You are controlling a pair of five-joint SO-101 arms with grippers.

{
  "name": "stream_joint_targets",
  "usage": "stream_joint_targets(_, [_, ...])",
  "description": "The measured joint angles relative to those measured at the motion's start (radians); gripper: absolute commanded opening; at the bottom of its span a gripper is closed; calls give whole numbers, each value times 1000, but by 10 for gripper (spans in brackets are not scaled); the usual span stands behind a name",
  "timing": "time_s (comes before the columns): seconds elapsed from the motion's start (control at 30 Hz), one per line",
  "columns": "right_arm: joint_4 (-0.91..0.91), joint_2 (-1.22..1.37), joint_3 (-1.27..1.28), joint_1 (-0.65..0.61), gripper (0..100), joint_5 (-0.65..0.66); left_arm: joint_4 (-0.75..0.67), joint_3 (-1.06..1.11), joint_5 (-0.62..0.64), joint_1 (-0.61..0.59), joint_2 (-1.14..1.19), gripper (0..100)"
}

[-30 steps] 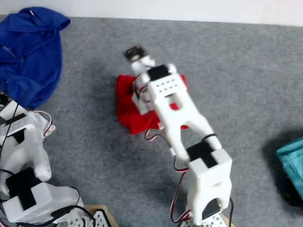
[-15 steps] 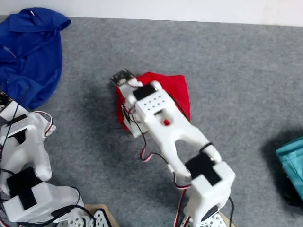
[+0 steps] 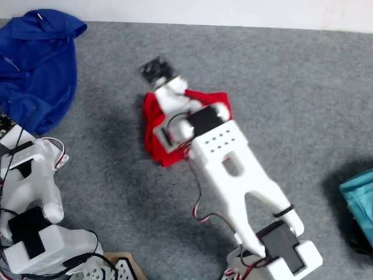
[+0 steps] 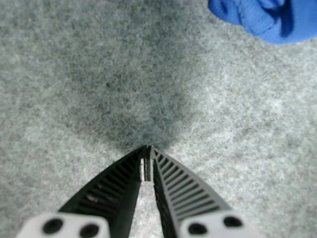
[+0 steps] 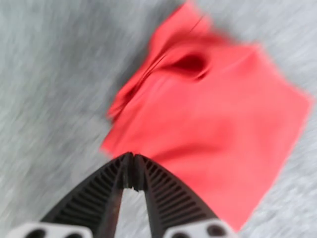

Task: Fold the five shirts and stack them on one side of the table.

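A folded red shirt lies mid-table on the grey carpet, partly covered by my right arm, which stretches over it. In the right wrist view the right gripper is shut, its tips just above the red shirt near one edge, and I see no cloth pinched between them. A crumpled blue shirt lies at the far left corner. My left gripper is shut over bare carpet, a little way from a corner of the blue shirt. The left arm is folded back at the near left.
A teal garment sits at the right edge of the table. The grey carpet is open at the far right and between the blue and red shirts. A wooden base corner sits at the near edge.
The right arm rose higher over the red shirt, moving only a little sideways. The left arm has not moved.
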Motion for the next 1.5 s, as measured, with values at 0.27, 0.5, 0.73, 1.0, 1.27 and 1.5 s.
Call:
stream_joint_targets(0.27, [-250, 267, -2, 84, 7, 9, -6, 0, 0, 0, 0, 6])
stream_joint_targets(0.5, [-457, 471, -106, 87, 8, 9, -6, 0, 0, 0, 0, 6])
stream_joint_targets(0.73, [-486, 710, -356, 87, 8, 38, -12, 0, 0, 0, 0, 6])
stream_joint_targets(1.0, [-390, 778, -517, 60, 8, 40, -23, 0, 0, 0, 0, 6])
stream_joint_targets(1.27, [41, 512, -552, 81, 8, 40, -51, 15, 0, 0, 0, 6])
stream_joint_targets(1.5, [219, 221, -482, 157, 8, 40, -54, 15, -2, 11, 0, 6])
